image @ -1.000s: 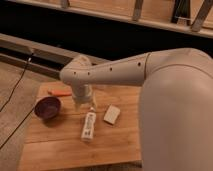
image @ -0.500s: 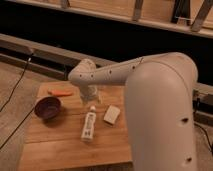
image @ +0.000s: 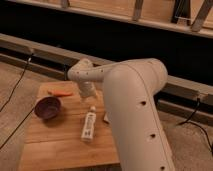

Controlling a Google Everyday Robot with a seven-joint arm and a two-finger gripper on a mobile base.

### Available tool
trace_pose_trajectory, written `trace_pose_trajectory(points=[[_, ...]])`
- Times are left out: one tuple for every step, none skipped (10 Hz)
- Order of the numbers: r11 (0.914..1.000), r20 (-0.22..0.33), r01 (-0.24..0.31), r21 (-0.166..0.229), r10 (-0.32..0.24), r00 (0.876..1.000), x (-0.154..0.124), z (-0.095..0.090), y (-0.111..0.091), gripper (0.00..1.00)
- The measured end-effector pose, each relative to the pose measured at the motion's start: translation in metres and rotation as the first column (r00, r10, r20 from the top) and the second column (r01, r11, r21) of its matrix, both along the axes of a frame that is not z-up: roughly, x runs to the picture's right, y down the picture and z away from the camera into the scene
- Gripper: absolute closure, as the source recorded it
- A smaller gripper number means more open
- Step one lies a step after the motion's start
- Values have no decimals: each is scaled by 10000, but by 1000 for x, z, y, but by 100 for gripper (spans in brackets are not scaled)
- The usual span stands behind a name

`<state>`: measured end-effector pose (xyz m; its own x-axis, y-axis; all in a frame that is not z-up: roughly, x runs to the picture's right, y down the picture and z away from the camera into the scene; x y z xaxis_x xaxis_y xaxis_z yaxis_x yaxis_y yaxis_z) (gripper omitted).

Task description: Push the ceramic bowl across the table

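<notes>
The ceramic bowl is small, round, dark purple and glossy. It sits on the left part of the light-brown wood table. My gripper hangs below the white arm's wrist over the far middle of the table. It is to the right of the bowl and a little farther back, apart from it. The big white arm covers the table's right side.
An orange carrot lies behind the bowl, just left of the gripper. A white remote-like object lies mid-table in front of the gripper. A small white object peeks out beside the arm. Cables run along the floor at left.
The arm has swung further over the table and now hides most of the small white object. The gripper has shifted slightly toward the far edge. The bowl has not moved.
</notes>
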<state>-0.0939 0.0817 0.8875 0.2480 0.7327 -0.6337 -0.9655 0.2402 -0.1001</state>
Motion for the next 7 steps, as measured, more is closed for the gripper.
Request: trace_pose_trajectory(points=[[9996,118,235,-179,-232,9997,-11,13,0,35],[9989,217,390,-270,-384,9990,-20,20,0,35],[9973,355,597,-430,-582,9977,-32,28,4,35],[9946,523,857,-589,-827,9952,-45,37,9,35],[9924,675,1006,-711,-958,9931,-55,41,13,35],[9887,876,1243,-843,-1169,9893,-68,44,20,35],[9851,1036,1450,-930,-1353,9854,-77,46,25,35]])
